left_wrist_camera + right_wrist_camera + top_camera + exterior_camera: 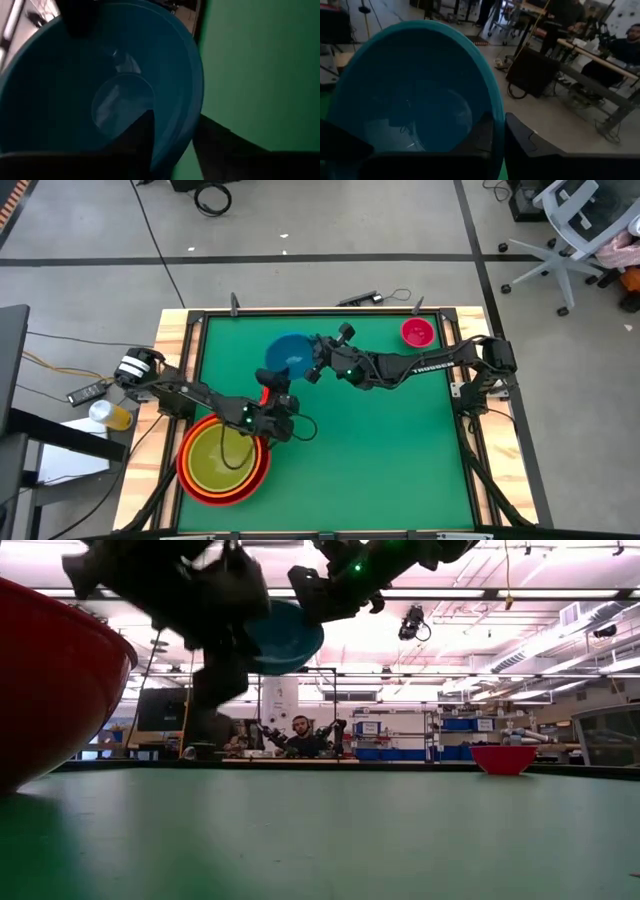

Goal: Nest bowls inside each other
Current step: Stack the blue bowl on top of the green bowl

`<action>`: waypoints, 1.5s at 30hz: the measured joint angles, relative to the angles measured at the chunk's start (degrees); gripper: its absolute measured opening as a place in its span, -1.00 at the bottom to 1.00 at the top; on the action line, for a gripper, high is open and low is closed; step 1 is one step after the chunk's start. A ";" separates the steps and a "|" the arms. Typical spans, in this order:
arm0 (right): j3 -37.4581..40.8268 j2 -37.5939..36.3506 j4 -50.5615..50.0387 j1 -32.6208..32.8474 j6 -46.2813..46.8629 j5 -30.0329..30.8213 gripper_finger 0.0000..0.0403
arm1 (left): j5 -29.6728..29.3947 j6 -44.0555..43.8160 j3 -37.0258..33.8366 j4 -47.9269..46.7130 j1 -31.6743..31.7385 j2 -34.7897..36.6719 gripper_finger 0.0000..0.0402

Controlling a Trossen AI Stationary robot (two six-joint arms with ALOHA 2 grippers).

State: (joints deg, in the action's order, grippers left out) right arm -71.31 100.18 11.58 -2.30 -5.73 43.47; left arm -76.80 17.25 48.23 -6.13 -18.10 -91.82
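Above the green table (400,450), beside the nested red, orange and yellow-green plastic bowls (225,462), the right pincer (499,131) pinches the glossy blue bowl's (289,355) rim while the left pincer (172,137) straddles it, half spread; the handover is still under way, and next comes closing the left pincer on the bowl again.

A lab: workbenches (600,60), blue storage bins (380,752) (ceiling strip-lit).

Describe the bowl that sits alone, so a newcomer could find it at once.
Start from the green table in the high view and go to its far right corner, beyond the right arm. There stands the magenta-pink bowl, the smallest one, apart from the blue bowl and the red-orange-yellow stack.
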 joint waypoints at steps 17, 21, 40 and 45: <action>0.04 -0.11 8.50 2.23 -8.98 12.58 -0.88 | -0.53 -6.14 0.00 8.38 -3.68 13.21 0.28; 0.15 0.11 8.45 2.75 -9.78 10.33 -0.86 | -2.62 -8.53 0.07 8.18 -2.70 15.05 0.29; 0.13 0.11 9.02 11.13 -11.93 13.46 -0.84 | 1.10 -12.15 0.02 8.05 2.18 18.15 -0.54; 0.13 0.02 8.62 12.76 -11.40 15.73 -0.61 | 2.84 -10.94 0.09 8.12 2.33 18.41 -0.94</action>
State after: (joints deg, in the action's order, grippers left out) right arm -71.18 100.21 20.20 10.46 -17.12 59.21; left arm -73.96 6.31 48.31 1.99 -15.77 -73.41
